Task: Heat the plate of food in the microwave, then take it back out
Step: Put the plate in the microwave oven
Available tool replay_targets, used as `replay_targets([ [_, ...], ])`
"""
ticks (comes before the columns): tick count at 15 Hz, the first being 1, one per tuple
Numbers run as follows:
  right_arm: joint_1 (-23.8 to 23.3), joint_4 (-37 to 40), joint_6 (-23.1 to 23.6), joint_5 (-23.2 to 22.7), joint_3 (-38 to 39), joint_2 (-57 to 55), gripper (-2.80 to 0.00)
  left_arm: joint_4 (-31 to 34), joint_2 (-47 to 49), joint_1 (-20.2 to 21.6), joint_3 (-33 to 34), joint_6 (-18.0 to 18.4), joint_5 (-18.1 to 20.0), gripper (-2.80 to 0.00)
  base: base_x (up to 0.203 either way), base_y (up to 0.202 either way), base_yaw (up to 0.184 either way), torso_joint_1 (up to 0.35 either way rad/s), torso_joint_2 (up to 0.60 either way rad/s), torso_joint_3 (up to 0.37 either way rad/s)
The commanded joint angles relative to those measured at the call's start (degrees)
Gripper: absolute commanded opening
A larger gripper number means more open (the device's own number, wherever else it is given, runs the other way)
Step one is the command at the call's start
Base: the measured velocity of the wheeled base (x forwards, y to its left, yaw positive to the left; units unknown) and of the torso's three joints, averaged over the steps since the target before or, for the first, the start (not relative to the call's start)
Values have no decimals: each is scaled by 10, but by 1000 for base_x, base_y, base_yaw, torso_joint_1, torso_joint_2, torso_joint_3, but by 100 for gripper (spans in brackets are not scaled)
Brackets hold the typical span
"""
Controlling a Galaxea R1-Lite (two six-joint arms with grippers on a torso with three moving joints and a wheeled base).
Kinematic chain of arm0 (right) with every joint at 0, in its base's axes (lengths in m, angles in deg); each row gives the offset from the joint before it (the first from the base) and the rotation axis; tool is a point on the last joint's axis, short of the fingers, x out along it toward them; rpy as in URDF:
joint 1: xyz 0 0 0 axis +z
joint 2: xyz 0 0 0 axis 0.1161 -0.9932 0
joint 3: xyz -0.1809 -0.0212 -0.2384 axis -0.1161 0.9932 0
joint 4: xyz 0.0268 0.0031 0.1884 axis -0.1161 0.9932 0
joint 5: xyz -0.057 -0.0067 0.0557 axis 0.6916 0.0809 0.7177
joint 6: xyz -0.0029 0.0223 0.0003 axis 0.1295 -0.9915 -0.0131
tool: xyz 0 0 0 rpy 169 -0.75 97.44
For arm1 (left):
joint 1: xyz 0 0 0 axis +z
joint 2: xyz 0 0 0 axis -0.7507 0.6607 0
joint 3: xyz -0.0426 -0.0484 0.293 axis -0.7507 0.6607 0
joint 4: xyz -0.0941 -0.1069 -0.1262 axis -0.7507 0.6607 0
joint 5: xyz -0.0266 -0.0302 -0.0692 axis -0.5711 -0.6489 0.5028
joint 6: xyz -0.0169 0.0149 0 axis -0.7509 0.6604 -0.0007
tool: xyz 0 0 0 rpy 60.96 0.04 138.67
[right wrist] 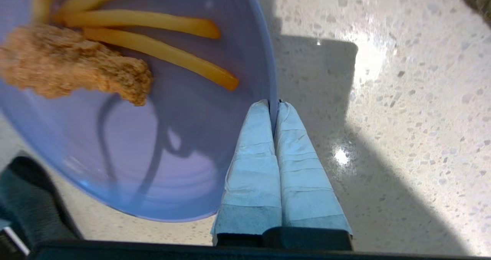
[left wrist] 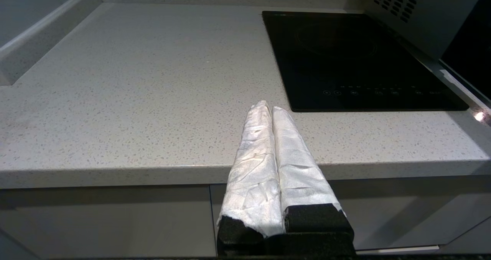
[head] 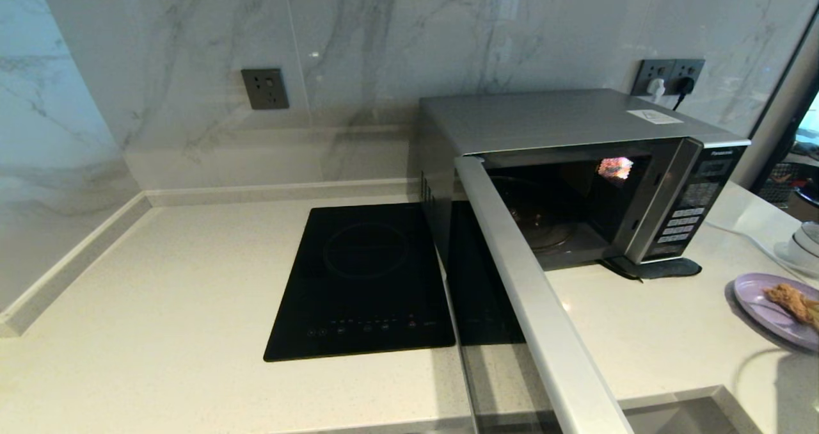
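Two claws are seen only in the wrist views. The right claw (right wrist: pixel 274 103) is clamped shut on the rim of the plate of food (right wrist: pixel 161 145), the thin plate edge pinched between its two wrapped fingers (right wrist: pixel 253 168). The plate extends away from the fingertips to one side, with speckled desk (right wrist: pixel 402 118) visible beneath and beside it. Whether the plate is lifted clear of the desk or resting on it cannot be told.

In the head view the plate of food (head: pixel 764 303) is placed at the far right edge of the desk (head: pixel 192 293), in front of and to the right of the microwave (head: pixel 576 127), well apart from its cavity. The plate is round, shallow and lilac, and is loaded with a lumpy golden-brown fried piece (right wrist: pixel 73 66) and several yellow fries (right wrist: pixel 161 51). The microwave door (head: pixel 531 293) is swung wide open toward the camera; the dark cavity with its glass turntable is exposed.

The left claw (left wrist: pixel 271 107) is parked with its fingers pressed together, held off the desk's front edge, near the black induction hob (left wrist: pixel 356 60).

The plate is cut off by the frame edge in both views. The right arm itself is not seen in the head view. The items at the far right behind the plate are too cropped to identify.
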Motion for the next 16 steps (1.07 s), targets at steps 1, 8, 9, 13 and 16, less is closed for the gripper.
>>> replay_targets([
  [1, -4, -18, -2, -4, 17, 24, -280, 0, 0, 0, 0, -1, 0, -280, 0, 0, 0, 0, 0, 0],
  [8, -14, -19, 5, -37, 34, 51, -280, 0, 0, 0, 0, -1, 0, -280, 0, 0, 0, 0, 0, 0],
  [9, -16, -19, 5, -43, 35, 54, -280, 0, 0, 0, 0, -1, 0, -280, 0, 0, 0, 0, 0, 0],
  [13, -25, -20, 6, -72, 36, 57, -280, 0, 0, 0, 0, -1, 0, -280, 0, 0, 0, 0, 0, 0],
  [16, -34, -22, 21, -83, 33, 60, -280, 0, 0, 0, 0, -1, 0, -280, 0, 0, 0, 0, 0, 0],
])
